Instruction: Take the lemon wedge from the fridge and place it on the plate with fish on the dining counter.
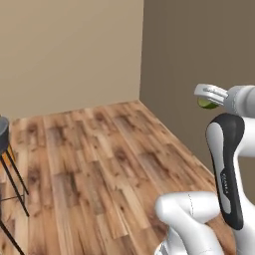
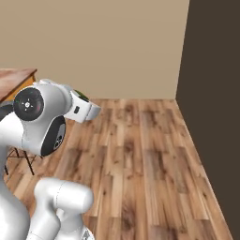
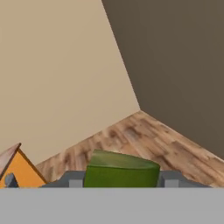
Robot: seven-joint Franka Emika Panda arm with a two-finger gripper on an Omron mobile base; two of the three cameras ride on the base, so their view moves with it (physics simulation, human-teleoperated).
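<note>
My gripper (image 3: 121,180) is shut on the lemon wedge (image 3: 120,169), a yellow-green piece sitting between the two grey fingertips. From the left base view, the gripper (image 1: 206,98) is held high at the upper right, and the lemon wedge (image 1: 205,103) peeks out under its fingers. The right base view has the gripper (image 2: 84,100) above the wooden floor, with a sliver of the lemon wedge (image 2: 82,95) showing on top. A corner of the dining counter (image 2: 14,78) with its reddish-brown top lies at the left; its orange front (image 3: 18,172) appears low in the hand view. The fridge, plate and fish are out of view.
A wood plank floor (image 1: 99,164) stretches ahead to a beige wall (image 1: 69,50) and a darker brown wall (image 1: 199,45) meeting in a corner. A black-legged stool (image 1: 6,149) stands at the left edge. My white arm (image 2: 37,117) fills the lower left of the right base view.
</note>
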